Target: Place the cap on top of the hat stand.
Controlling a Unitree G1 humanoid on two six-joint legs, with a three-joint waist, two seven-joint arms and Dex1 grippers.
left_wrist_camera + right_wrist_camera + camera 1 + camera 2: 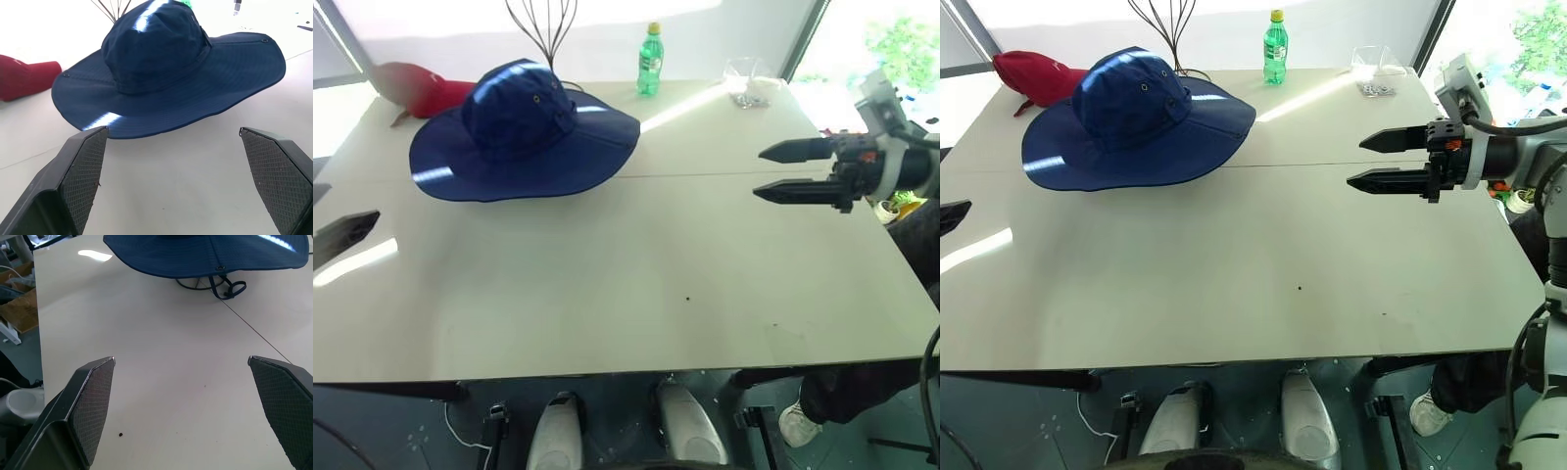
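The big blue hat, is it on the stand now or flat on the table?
On the stand. The cap sits raised, and the hat stand shows beneath its brim.

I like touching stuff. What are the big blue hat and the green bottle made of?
The cap looks like soft navy cloth: floppy brim, stitched seams, small metal-looking eyelets. The bottle is probably clear green plastic with a yellow screw top; light glows through it.

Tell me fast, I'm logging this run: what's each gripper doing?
Left gripper: open, holding nothing.
Right gripper: open, holding nothing.
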